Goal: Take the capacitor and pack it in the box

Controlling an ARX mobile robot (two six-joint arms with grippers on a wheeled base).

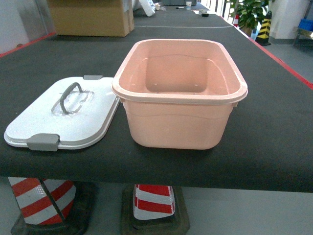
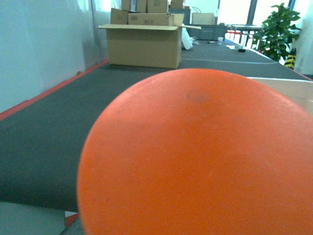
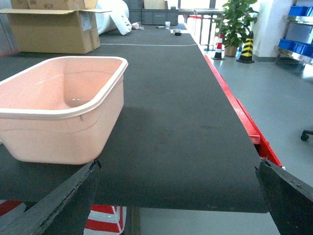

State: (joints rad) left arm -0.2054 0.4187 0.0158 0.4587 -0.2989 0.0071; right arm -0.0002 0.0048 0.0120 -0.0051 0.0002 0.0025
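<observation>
Box one, lid one

Ahead of my fingers sits the box, smooth pale pink plastic with a soft sheen. Beside it lies its lid, white plastic, faintly speckled, with matt grey plastic clasps. Both rest on the table, covered in dark, matt, finely textured matting. My right fingers carry rough black padding. Far beyond stands a brown cardboard carton.

Head view looking down on the box, right wrist low beside it — left wrist blocked by a round orange object
</observation>
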